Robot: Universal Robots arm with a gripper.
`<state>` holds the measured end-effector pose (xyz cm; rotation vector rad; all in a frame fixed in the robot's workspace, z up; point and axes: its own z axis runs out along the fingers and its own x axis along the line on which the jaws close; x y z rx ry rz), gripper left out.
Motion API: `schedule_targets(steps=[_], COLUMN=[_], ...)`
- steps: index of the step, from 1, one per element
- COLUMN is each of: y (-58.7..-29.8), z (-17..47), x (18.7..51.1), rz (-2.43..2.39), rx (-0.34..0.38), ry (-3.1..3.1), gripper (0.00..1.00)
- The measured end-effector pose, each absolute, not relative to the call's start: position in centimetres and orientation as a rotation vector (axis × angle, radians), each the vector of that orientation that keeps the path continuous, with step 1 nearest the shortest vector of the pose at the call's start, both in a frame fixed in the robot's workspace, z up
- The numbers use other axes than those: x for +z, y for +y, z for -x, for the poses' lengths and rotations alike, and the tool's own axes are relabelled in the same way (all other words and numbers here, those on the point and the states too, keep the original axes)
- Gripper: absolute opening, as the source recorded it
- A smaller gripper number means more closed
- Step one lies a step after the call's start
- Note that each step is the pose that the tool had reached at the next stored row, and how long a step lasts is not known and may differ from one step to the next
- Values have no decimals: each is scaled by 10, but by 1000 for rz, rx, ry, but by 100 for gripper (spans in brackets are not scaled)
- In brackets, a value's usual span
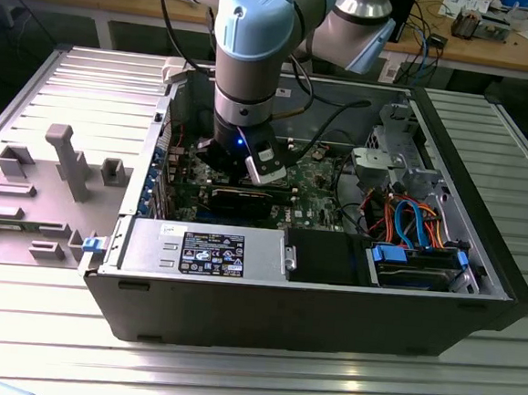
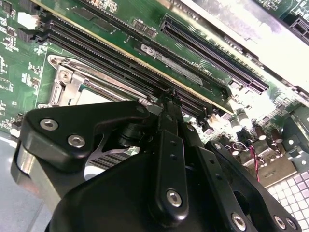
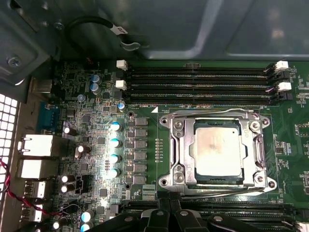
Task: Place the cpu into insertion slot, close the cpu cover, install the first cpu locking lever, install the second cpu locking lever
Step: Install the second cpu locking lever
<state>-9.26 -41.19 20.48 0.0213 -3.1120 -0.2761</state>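
In the first wrist view the cpu (image 3: 217,152), a pale silvery-tan square, lies flat in the insertion slot (image 3: 165,121) on the green motherboard (image 3: 145,145). The cpu cover (image 3: 182,154) lies down around the chip, which shows through the cover's window. Thin lever rods (image 3: 217,112) run along the cover's edges; I cannot tell if they are latched. My gripper (image 3: 170,213) hangs just off the socket over the black memory slots, shut with nothing held. The second wrist view shows the black fingers (image 2: 169,145) together, with the socket frame (image 2: 65,82) behind them. In the exterior view the gripper (image 1: 241,164) is low inside the computer case.
The open case (image 1: 310,311) has tall walls around the board. A power supply (image 1: 210,248) and a drive bay with orange and blue cables (image 1: 408,223) stand along the near side. Long black card slots (image 2: 212,53) and capacitors (image 3: 115,142) flank the socket. A grey fixture tray (image 1: 55,181) lies at the exterior view's left.
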Motion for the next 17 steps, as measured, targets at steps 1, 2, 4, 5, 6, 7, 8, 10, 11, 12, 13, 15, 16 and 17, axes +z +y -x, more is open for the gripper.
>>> schedule_targets(steps=[1,2,4,5,6,7,8,10,11,12,13,15,16,17], y=[-412,-412,-412,-412,-411,-411,-410,-410,-410,-409,-408,-407,-406,-405], z=[93,93,93,93,93,93,93,93,93,93,93,94,94,94], x=[205,205,205,204,204,204,204,204,203,203,203,203,202,202], rz=[-21,-21,-21,-21,-21,-21,-21,-21,-21,-21,-21,-21,-21,-21], rx=[-276,-276,-276,-277,-278,-278,-278,-279,-279,-279,-279,-279,-279,-279], ry=[-3112,-3112,-3112,-3112,-3112,-3112,-3112,-3112,-3112,-3112,-3112,-3112,-3112,-3112], gripper=[11,11,11,11,11,11,11,11,11,11,11,11,11,11])
